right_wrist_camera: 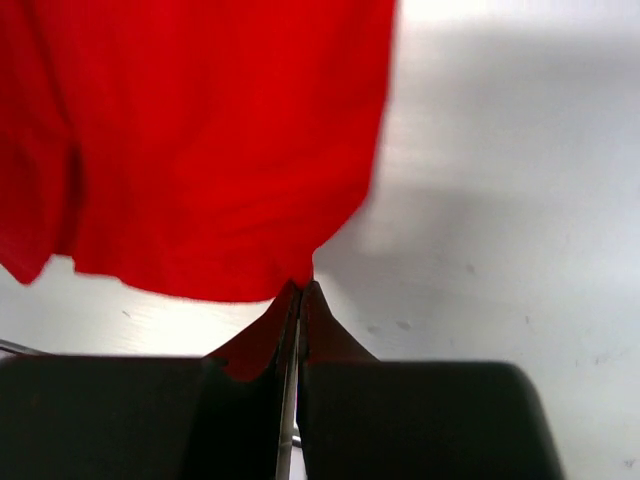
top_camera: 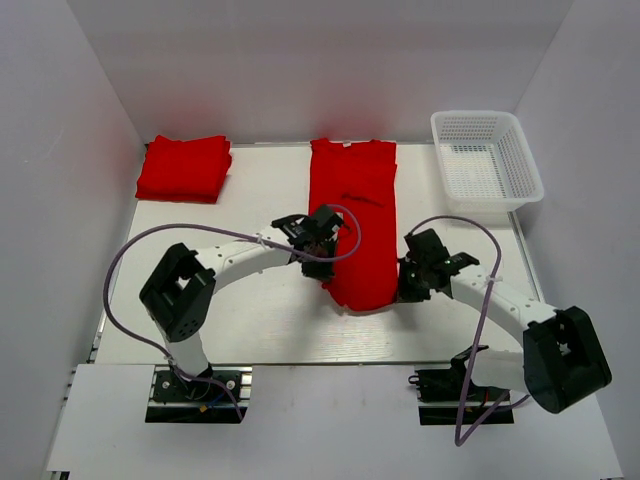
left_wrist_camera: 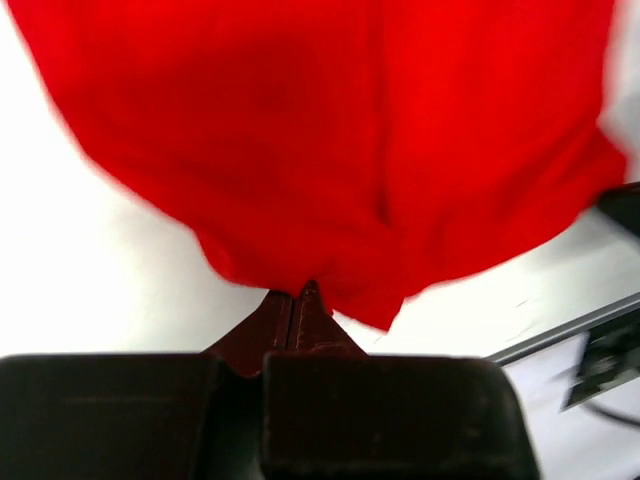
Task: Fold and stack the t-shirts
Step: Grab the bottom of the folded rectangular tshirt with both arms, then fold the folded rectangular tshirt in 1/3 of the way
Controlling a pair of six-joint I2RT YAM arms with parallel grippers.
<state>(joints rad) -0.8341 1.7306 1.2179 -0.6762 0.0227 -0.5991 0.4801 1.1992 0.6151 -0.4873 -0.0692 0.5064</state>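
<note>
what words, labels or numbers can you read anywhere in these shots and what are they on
No text can be read in any view.
Neck tag on the spread t-shirt: a small pale mark, too small to read.
Folded t-shirts: no print visible.
Basket: no label visible.
Wrist views: only plain red cloth and bare table, partly blurred.

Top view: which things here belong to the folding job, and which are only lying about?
Part of the job: long t-shirt in the middle, its near hem pinched by the left gripper and the right gripper; folded t-shirts at the far left.
Lying about: white mesh basket at the far right, empty.
</note>
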